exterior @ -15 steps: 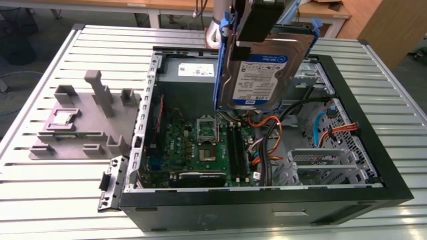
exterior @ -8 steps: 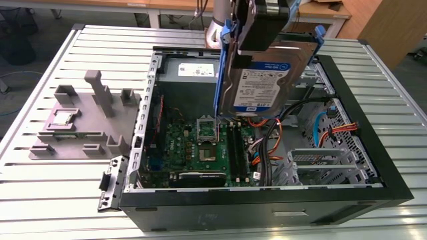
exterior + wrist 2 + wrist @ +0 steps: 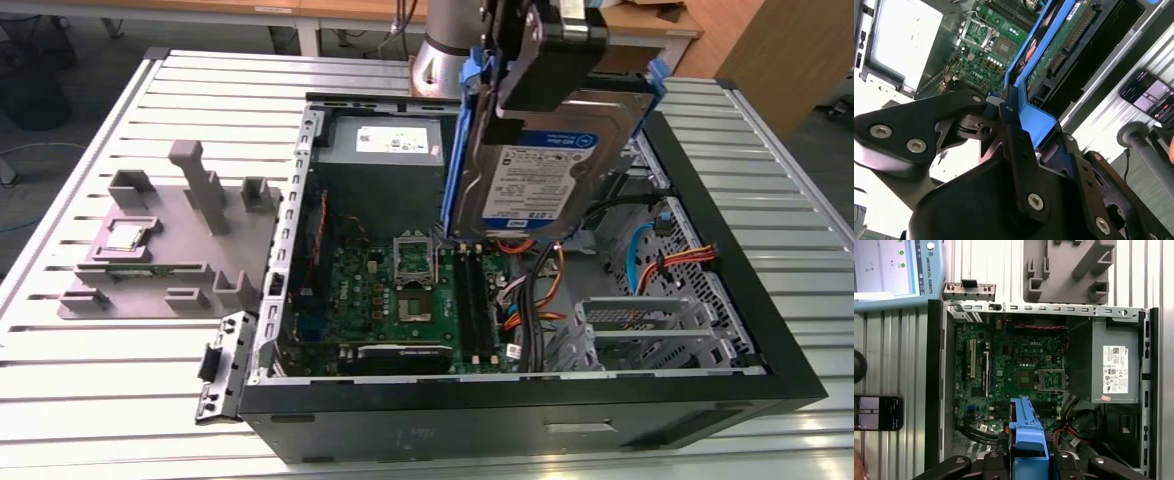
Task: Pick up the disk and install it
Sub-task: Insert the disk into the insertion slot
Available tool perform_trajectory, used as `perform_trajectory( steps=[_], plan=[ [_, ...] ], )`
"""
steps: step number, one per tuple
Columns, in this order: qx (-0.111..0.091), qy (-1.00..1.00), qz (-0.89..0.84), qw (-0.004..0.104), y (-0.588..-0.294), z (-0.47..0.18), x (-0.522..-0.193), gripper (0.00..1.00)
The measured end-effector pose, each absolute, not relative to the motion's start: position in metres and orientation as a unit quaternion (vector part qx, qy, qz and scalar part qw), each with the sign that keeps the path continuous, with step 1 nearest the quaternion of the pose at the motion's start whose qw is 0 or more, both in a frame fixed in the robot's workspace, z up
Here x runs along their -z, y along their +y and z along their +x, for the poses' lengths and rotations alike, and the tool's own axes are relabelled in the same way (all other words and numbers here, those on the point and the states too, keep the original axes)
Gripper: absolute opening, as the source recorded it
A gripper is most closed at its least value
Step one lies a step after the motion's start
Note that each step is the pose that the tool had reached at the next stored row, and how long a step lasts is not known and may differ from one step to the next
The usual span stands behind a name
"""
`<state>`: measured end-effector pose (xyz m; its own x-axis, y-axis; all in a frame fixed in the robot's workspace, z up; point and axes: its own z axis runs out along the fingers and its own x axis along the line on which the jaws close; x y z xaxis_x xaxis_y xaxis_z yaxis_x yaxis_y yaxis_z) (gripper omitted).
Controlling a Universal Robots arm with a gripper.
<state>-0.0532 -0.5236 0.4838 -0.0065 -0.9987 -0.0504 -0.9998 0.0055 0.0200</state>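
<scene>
1. Exterior view: your black gripper [image 3: 505,110] is clamping shut on the blue-railed flat silver hard drive [image 3: 550,172].
2. You are holding it nearly upright above the open black computer case [image 3: 534,412], likely clearing its cables [image 3: 667,262].

The disk [image 3: 587,120] is silver metal with a paper label [image 3: 541,175] and smooth blue plastic rails [image 3: 462,150]; the tool [image 3: 1004,107] is matt black.

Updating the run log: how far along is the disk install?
Done: the disk is picked up, off the table. In hand: the gripper clamps its blue rail and holds it tilted above the open computer case. Left: seating it; it is not yet mounted inside.
</scene>
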Motion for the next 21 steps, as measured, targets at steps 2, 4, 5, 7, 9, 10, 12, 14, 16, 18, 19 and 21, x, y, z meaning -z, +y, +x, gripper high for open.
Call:
perform_trajectory(
  steps=[2, 4, 5, 7, 9, 10, 12, 14, 16, 18, 19, 21],
  plan=[
    [-0.025, 0.709, -0.705, 0.011, -0.524, -0.048, -0.483, 0.37],
    [-0.025, 0.709, -0.705, 0.011, -0.524, -0.045, -0.482, 0.37],
    [-0.025, 0.709, -0.705, 0.011, -0.524, -0.043, -0.482, 0.37],
    [-0.025, 0.709, -0.705, 0.011, -0.525, -0.041, -0.482, 0.37],
    [-0.025, 0.709, -0.705, 0.011, -0.526, -0.041, -0.481, 0.37],
    [-0.025, 0.709, -0.705, 0.011, -0.526, -0.040, -0.481, 0.37],
    [-0.025, 0.709, -0.705, 0.011, -0.528, -0.040, -0.481, 0.37],
    [-0.025, 0.709, -0.705, 0.011, -0.530, -0.040, -0.481, 0.37],
    [-0.025, 0.709, -0.705, 0.011, -0.533, -0.039, -0.480, 0.37],
    [-0.025, 0.709, -0.705, 0.011, -0.535, -0.039, -0.480, 0.37],
    [-0.025, 0.709, -0.705, 0.011, -0.536, -0.039, -0.480, 0.37],
    [-0.025, 0.709, -0.705, 0.011, -0.537, -0.037, -0.479, 0.37]
  ],
)
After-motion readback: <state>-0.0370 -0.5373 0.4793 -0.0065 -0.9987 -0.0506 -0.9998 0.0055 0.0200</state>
